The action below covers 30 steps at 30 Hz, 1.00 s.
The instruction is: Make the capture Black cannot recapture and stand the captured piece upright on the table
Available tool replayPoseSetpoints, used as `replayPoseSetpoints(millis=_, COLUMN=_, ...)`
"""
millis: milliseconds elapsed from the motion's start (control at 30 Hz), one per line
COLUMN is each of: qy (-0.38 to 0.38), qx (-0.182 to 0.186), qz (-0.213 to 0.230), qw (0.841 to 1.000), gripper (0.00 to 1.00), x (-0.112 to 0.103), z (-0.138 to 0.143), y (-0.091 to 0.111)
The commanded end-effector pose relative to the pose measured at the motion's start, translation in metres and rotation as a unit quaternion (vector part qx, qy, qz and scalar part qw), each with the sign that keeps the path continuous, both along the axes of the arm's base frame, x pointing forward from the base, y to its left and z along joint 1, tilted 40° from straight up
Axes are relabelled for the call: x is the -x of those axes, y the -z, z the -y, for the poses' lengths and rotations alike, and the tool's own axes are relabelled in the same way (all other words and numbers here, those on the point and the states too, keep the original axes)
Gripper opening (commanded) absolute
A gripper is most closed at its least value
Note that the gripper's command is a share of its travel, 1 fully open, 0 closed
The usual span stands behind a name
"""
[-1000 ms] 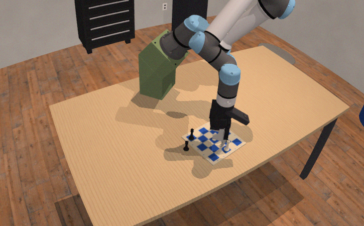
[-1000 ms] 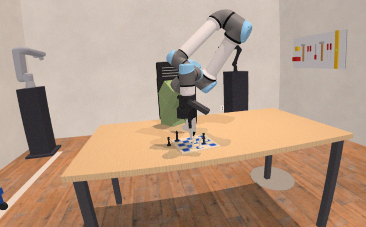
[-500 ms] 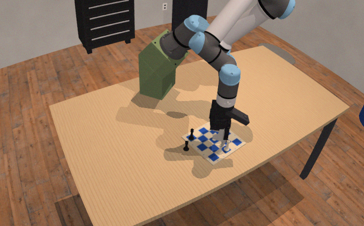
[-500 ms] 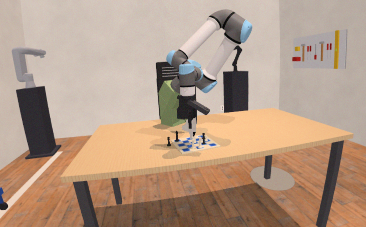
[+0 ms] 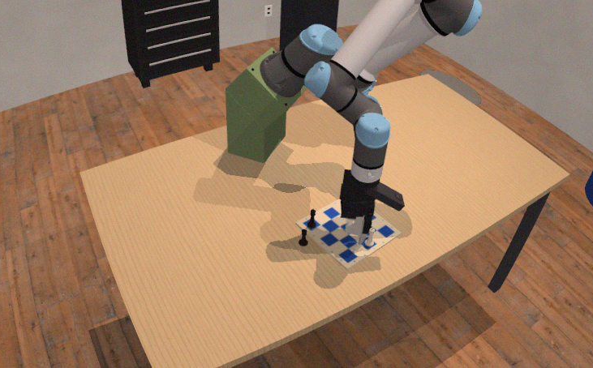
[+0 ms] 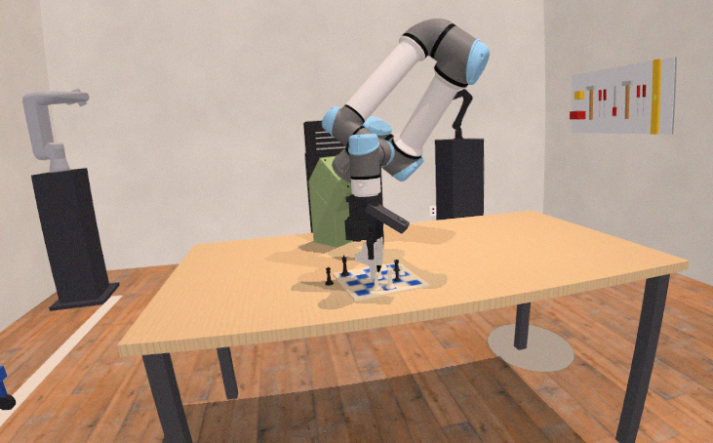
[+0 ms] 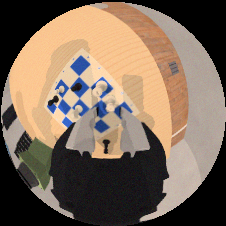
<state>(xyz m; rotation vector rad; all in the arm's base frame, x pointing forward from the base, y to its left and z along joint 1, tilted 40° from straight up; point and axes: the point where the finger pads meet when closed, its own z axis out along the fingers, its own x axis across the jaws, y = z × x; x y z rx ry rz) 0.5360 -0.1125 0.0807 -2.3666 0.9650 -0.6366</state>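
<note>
A small blue-and-white chessboard lies on the wooden table and also shows in the wrist view. A black pawn stands upright on the table just off the board's left side. It shows between my fingers in the wrist view. A black piece stands on a far corner square, and another black piece stands on the board's right side. My gripper hangs low over the board's near part with its fingers a little apart. A white piece stands just ahead of the fingertips. Another white piece stands beside them.
The green robot base block stands on the table behind the board. The table's front edge runs close to the board. Other white pieces stand near the fingers.
</note>
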Motion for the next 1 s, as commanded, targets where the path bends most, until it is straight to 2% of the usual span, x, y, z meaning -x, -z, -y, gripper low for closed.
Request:
replayPoseSetpoints(millis=0, qy=0.001, qx=0.003, qz=0.002, qw=1.0, gripper=0.25, x=-0.0098, z=-0.0009, y=0.0073)
replayPoseSetpoints(millis=967, qy=0.002, qx=0.003, qz=0.002, qw=1.0, gripper=0.25, x=-0.011, z=-0.0018, y=0.01)
